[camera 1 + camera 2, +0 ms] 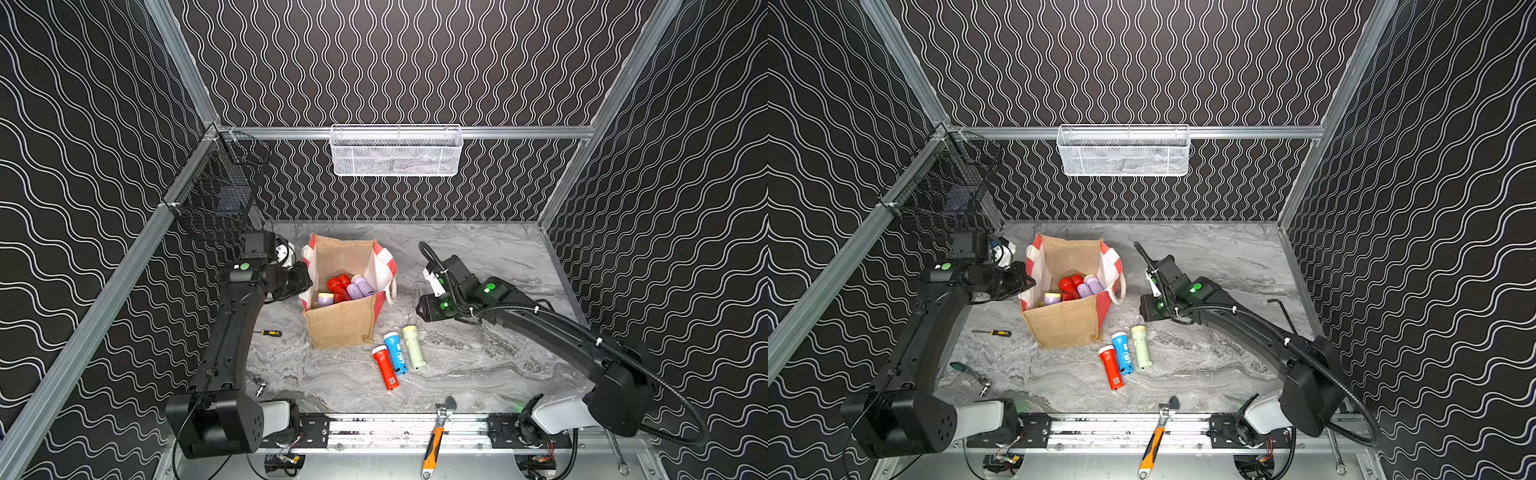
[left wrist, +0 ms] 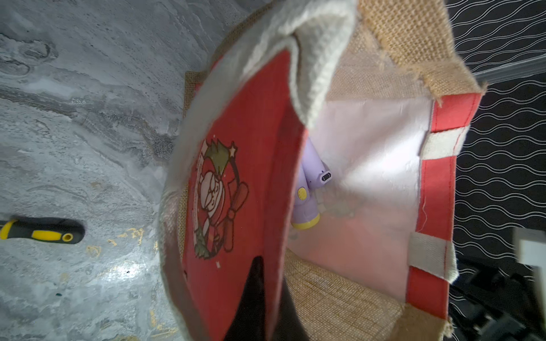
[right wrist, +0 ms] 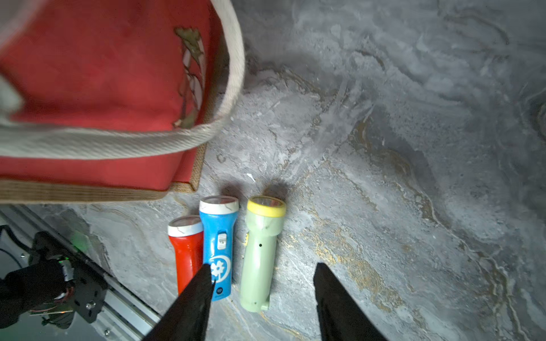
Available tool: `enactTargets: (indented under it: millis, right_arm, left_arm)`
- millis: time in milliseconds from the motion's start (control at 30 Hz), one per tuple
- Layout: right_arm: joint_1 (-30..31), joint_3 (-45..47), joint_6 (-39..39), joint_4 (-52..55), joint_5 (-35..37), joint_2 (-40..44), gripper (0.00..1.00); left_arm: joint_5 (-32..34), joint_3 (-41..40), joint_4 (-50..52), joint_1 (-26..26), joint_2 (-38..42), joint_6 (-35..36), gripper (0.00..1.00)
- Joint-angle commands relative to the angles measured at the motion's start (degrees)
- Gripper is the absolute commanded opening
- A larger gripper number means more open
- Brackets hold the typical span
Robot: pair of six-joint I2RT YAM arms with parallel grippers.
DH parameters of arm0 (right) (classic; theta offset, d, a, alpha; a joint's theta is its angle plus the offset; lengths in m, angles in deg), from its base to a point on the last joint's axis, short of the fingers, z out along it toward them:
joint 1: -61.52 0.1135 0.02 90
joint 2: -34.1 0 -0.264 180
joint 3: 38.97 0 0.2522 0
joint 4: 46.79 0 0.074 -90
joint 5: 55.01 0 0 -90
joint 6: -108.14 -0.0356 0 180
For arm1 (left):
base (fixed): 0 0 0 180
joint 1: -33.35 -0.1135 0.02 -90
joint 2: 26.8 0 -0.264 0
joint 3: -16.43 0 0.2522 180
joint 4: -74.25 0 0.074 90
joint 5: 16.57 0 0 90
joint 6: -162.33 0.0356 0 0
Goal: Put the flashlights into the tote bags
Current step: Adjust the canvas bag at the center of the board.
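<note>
The left arm rises from its base at the near edge, and its long link leans away toward the back wall. Its wrist turns sideways, level with the top of the tote bag (image 1: 340, 328). The left pincer (image 1: 305, 282) is clamped on the bag's red side panel (image 2: 260, 118) at the rim, with one black finger (image 2: 254, 295) outside the panel and the other inside. Past its fingertips, down in the bag, lie lilac flashlights (image 2: 310, 165) and red flashlights (image 1: 337, 284). The yellow-black screwdriver (image 1: 270, 333) lies on the marble table (image 1: 478, 365) on the outer side of this pincer, away from the bag.

The right arm reaches from its base low across the table, and its wrist bends down beside the bag's other red panel (image 3: 88, 73). The right pincer (image 3: 263, 264) hangs with its fingers apart and nothing between them. Just ahead of its fingertips three flashlights lie side by side on the table, heads toward the bag. The pale green flashlight (image 3: 261, 251) is in line with the gap between the fingers. The blue flashlight (image 3: 218, 236) lies by one fingertip, and the red flashlight (image 3: 187, 251) lies beyond it. In both top views this pincer (image 1: 1144, 307) is near them but not touching.
</note>
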Motion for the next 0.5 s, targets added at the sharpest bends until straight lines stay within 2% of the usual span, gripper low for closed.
enactTargets:
  millis: [0,467]
  right_arm:
    - [0.1,1.8,-0.8,-1.3,-1.6,-1.9,0.56]
    - [0.6,6.4,-0.1,-4.2,-9.9,-5.9,0.56]
  left_arm:
    - [1.0,2.4,2.3,-0.1,-0.6,-0.2,0.03]
    - [2.4,-0.7,1.9,-0.1,-1.9,-1.1,0.04]
